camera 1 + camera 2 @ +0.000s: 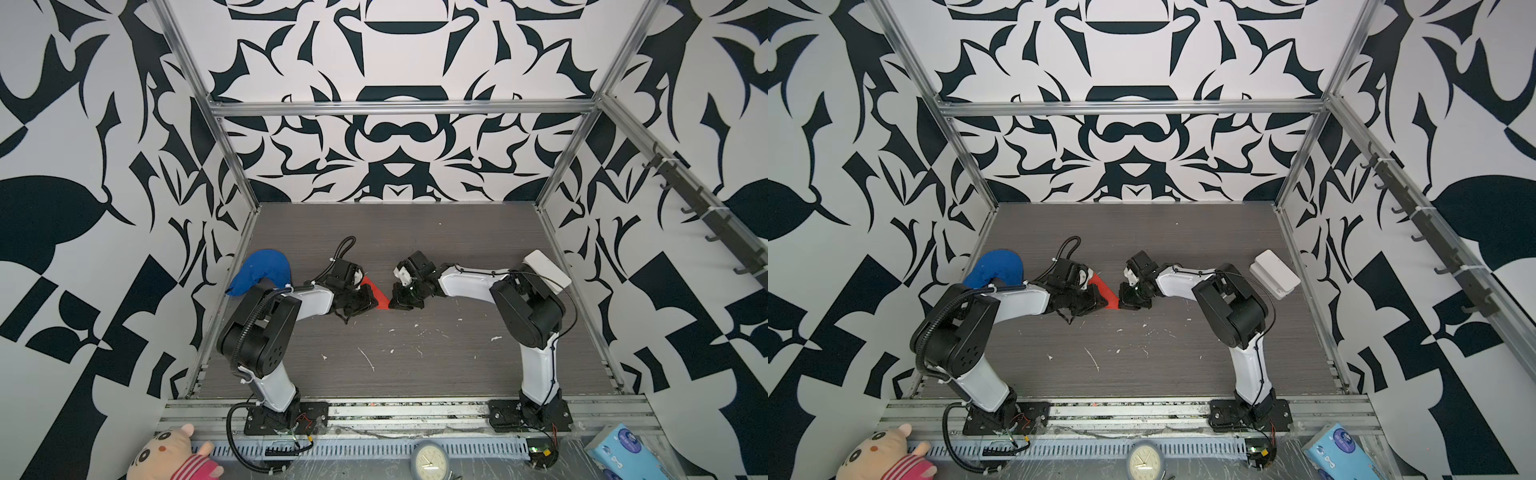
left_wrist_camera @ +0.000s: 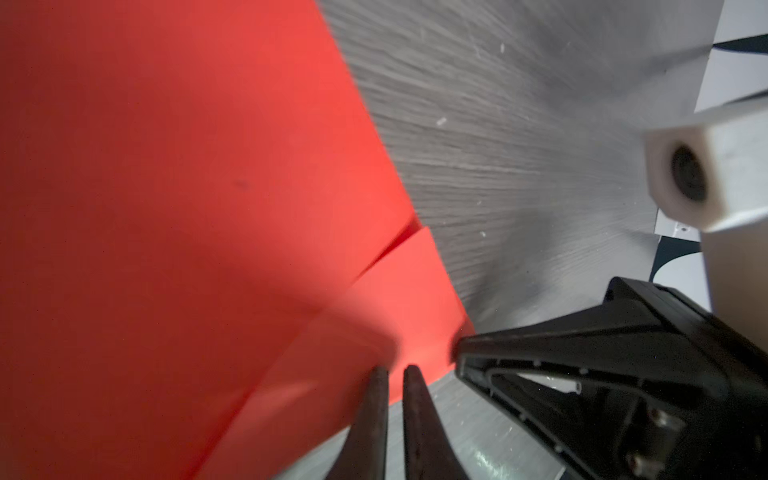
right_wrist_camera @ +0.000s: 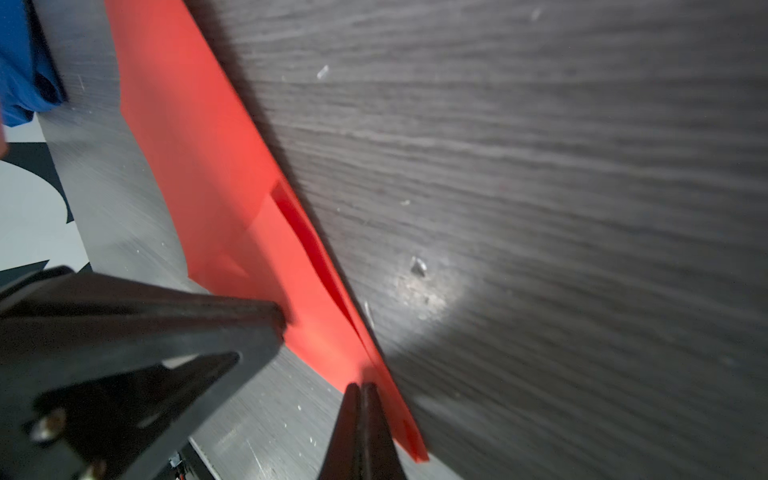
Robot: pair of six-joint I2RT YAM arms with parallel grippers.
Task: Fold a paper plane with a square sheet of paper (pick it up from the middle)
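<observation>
Left wrist view tells it best: the red paper, creased into overlapping flaps, fills the left of that frame. The left gripper comes up from the bottom edge with its fingers drawn narrow, only a thin slit between them, and its tips right at the paper's lower edge. Whether that slit pinches a layer I cannot tell. The right gripper pokes in from the lower right of the same frame, its tip touching the paper's corner just beside the left one's fingers. In the right wrist view its fingers are pressed fully together at the bottom of the frame, and the red strip runs from their tips toward the upper left. In both top views the paper sits mid-table between the two grippers. It shows as a small red wedge whose long edge slants from upper left down to lower right. Both grippers meet at its lower end, the left one from the left and the right one from the right. Most of the sheet seems hidden under the left gripper, so that arm looks nearer its bulk. To my eye the coming crease should run along that slant, not across it.
</observation>
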